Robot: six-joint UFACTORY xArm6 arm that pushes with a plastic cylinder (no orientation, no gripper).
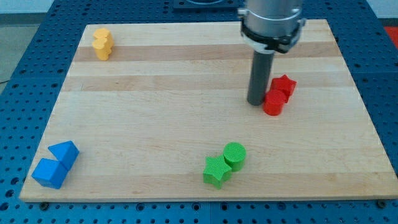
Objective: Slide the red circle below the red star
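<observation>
The red circle (273,103) lies on the wooden board (155,124) at the view's right, touching the lower left side of the red star (283,84). My tip (256,102) rests on the board just left of the red circle, touching or nearly touching it. The rod rises straight up to the arm's grey end at the view's top.
A green circle (235,154) and a green star (216,171) sit together at the bottom centre. A blue triangle (64,152) and a blue cube (50,172) sit at the bottom left corner. A yellow block (102,43) lies at the top left.
</observation>
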